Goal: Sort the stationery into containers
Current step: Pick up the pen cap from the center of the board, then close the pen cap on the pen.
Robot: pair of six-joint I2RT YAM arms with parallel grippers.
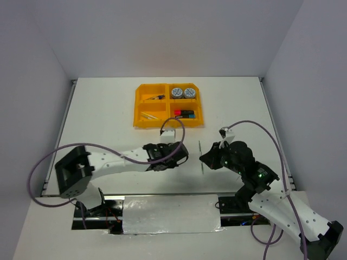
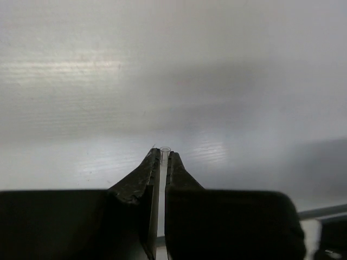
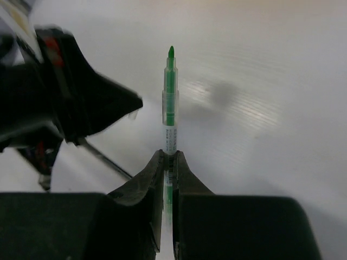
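While a green pen [image 3: 170, 103] is pinched by the right hand [image 3: 169, 156] and a clear tube [image 2: 165, 150] by the left hand [image 2: 162, 155], steady carriage to the tray [image 1: 142, 124] is advised.

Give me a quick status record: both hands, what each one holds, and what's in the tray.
left hand: shut on clear tube
right hand: shut on green pen, tip pointing away from the wrist
tray: beyond both hands, four compartments
far-right compartment: two tape rolls
near-right compartment: highlighters
left compartments: thin pens in each
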